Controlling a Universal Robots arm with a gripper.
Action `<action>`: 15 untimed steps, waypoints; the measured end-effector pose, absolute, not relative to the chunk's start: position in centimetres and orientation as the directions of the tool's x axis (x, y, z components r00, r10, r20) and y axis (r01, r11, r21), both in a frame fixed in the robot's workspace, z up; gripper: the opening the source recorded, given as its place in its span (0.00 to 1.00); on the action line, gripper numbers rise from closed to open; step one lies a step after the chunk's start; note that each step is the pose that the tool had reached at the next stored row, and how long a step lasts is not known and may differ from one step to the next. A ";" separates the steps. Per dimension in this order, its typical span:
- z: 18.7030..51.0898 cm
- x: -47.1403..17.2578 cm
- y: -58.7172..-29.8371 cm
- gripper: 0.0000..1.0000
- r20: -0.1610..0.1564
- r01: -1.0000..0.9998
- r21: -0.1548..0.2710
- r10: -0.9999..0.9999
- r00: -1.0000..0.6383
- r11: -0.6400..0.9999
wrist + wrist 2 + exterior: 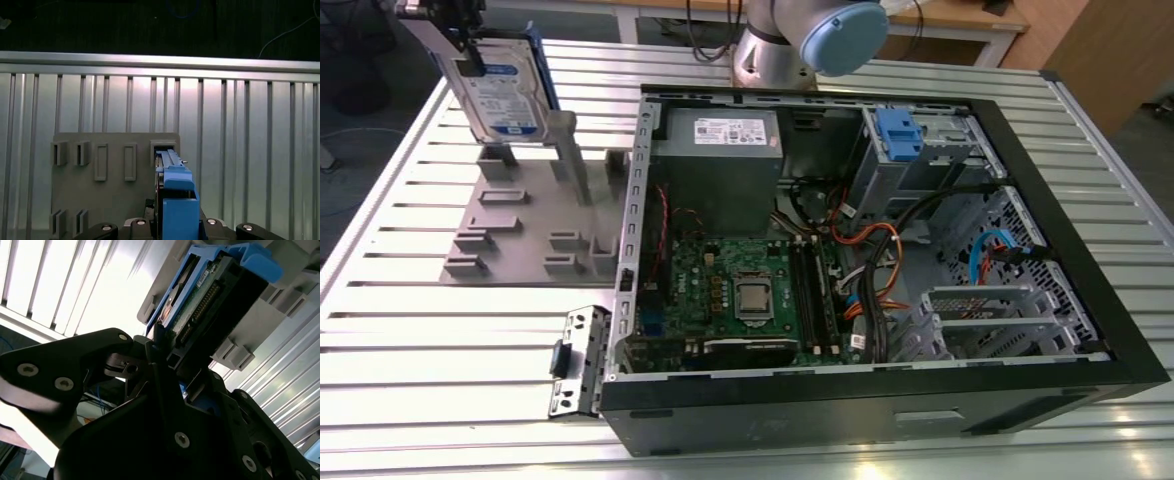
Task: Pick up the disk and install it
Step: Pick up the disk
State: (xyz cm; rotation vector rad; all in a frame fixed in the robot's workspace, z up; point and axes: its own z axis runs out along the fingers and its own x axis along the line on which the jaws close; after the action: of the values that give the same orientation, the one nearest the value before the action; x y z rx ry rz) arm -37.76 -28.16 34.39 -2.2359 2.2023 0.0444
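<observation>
Clamping the disk (504, 95) upright (jaws over grey holder (520, 232)).

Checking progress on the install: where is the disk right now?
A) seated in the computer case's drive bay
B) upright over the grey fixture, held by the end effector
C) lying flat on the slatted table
B: in the exterior view the disk stands upright in the end effector, above the grey fixture.

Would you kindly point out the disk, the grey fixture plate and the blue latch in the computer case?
the disk (500, 95): exterior view, on its white and blue label.
the grey fixture plate (523, 228): exterior view, on its bare flat base.
the blue latch (897, 132): exterior view, on its front face.
</observation>
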 end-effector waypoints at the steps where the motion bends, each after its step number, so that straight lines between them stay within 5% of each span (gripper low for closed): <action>1: 34.5 -37.8 -28.2 0.36 -0.022 -1.000 0.018 -1.000 0.015 -0.015; 15: 35.6 -37.8 -28.2 0.36 -0.022 -1.000 0.018 -1.000 0.015 -0.015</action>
State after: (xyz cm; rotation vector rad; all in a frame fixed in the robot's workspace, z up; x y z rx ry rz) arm -37.76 -28.16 35.57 -2.2359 2.2023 0.0445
